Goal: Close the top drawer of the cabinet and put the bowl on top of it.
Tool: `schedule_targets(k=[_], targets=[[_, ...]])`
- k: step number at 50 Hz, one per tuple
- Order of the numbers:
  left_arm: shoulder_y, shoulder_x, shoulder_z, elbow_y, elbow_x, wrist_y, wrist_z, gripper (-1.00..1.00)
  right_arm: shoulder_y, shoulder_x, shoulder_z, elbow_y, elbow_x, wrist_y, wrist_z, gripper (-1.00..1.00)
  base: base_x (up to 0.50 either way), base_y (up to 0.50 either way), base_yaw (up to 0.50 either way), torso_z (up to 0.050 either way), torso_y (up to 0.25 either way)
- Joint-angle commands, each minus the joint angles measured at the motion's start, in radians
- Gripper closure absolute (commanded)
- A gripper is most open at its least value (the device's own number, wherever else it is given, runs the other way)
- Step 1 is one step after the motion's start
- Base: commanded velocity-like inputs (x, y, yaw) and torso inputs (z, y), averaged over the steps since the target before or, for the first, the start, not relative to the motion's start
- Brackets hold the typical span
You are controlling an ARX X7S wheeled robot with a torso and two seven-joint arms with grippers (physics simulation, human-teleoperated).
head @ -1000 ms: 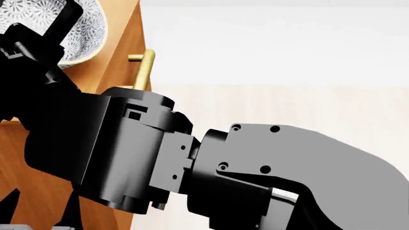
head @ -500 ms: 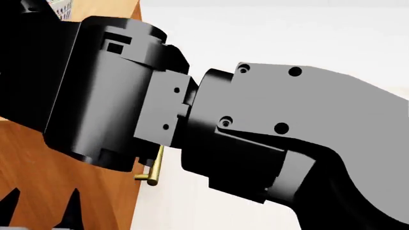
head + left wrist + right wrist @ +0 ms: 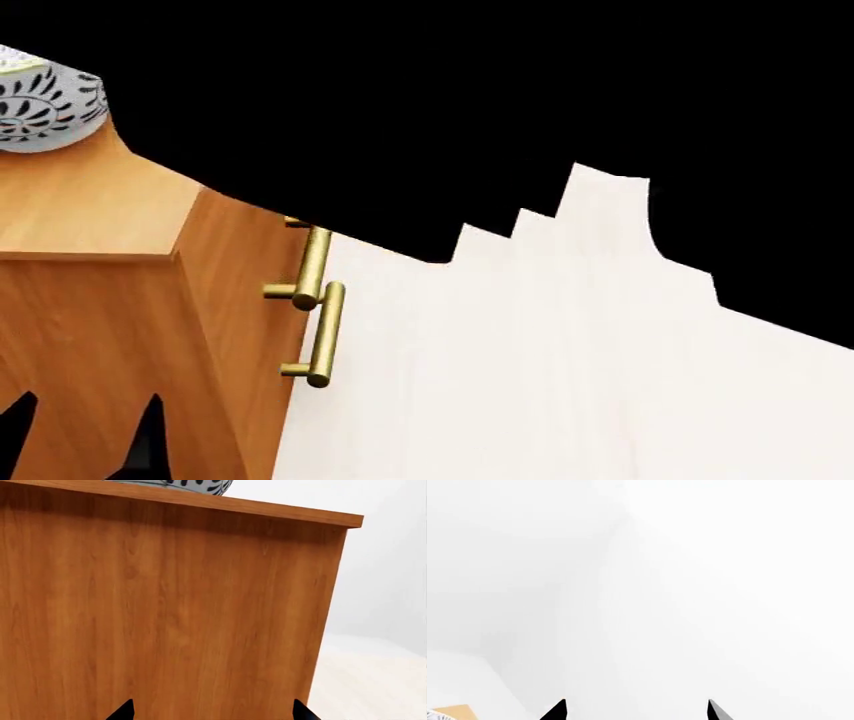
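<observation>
Bowl: the bowl (image 3: 47, 105) sits on the flat top of the cabinet (image 3: 94, 215), near the far left of the head view, upright, with nothing holding it; from the left wrist view only a sliver of its patterned underside (image 3: 190, 485) shows above the cabinet's top edge.
Cabinet: orange-brown wood grain, its plain side panel (image 3: 167, 610) filling the left wrist view.
Drawers: the fronts are seen edge-on, with brass bar handles (image 3: 320, 330) standing out along the right edge; the uppermost front is hidden behind a dark shape, so whether it is pushed in cannot be told.
Left gripper: two dark fingertips (image 3: 123, 711) show with a wide gap between them, spread apart, pointing at the cabinet's side and holding nothing.
Right gripper: two dark fingertips (image 3: 557, 711) spread apart, facing a blank white wall, empty.
Dark shape: a large black mass (image 3: 507, 100) covers the upper part of the head view.
Floor: pale wood (image 3: 561, 380).
</observation>
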Motion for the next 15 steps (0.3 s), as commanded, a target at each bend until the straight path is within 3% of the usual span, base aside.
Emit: schedule_targets(k=[1,7,15], targets=[[0.004,-0.004,0.005,0.001,0.005,0.006,0.003,-1.0,0.102,0.186,0.117,-0.191,0.041,0.173,0.066,-1.0,0.0,0.0,0.0,0.0,0.0],[0.01,-0.009,0.003,0.009,0.007,0.013,0.002,-1.0,0.086,0.325,0.163,-0.328,0.049,0.318,0.11,-1.0,0.0,0.0,0.0,0.0,0.0],[0.009,-0.01,-0.001,0.004,0.007,0.019,-0.001,-1.0,0.033,0.546,0.177,-0.474,0.078,0.371,0.169,-1.0,0.0,0.0,0.0,0.0,0.0]])
